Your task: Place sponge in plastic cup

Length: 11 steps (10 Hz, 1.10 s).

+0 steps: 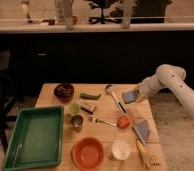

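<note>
The small blue sponge point(129, 96) is held above the right side of the wooden table point(102, 132), over its far right part. My gripper point(137, 94) is shut on it, with the white arm reaching in from the right. The light green plastic cup point(74, 108) stands upright left of the table's middle, well to the left of the gripper and lower in the view. It touches nothing held by the gripper.
A shiny metal cup point(77, 122) stands just in front of the green cup. A green tray point(35, 136) lies left, with an orange bowl point(87, 152) and white cup point(120, 149) in front. A folded blue-grey cloth point(142, 131), red object point(123, 121), ladle point(113, 93) and dark bowl point(64, 90) are also on the table.
</note>
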Each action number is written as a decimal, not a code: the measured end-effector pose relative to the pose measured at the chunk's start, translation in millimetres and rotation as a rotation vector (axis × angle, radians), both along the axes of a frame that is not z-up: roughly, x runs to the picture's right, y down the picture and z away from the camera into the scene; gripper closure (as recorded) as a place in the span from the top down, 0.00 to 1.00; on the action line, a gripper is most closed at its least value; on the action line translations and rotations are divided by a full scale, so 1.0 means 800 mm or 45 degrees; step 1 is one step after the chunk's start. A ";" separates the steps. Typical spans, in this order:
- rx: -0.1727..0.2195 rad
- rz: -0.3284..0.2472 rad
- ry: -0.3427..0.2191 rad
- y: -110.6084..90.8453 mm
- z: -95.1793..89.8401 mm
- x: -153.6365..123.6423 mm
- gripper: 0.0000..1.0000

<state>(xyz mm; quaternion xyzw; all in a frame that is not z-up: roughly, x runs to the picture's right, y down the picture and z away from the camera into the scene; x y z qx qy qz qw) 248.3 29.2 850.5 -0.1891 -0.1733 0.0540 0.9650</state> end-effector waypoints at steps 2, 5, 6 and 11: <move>-0.025 -0.001 -0.002 -0.006 0.001 -0.041 0.00; -0.058 0.017 -0.002 -0.009 -0.001 -0.079 0.00; -0.058 0.018 0.000 -0.009 -0.001 -0.077 0.00; -0.058 0.017 -0.001 -0.009 -0.001 -0.078 0.00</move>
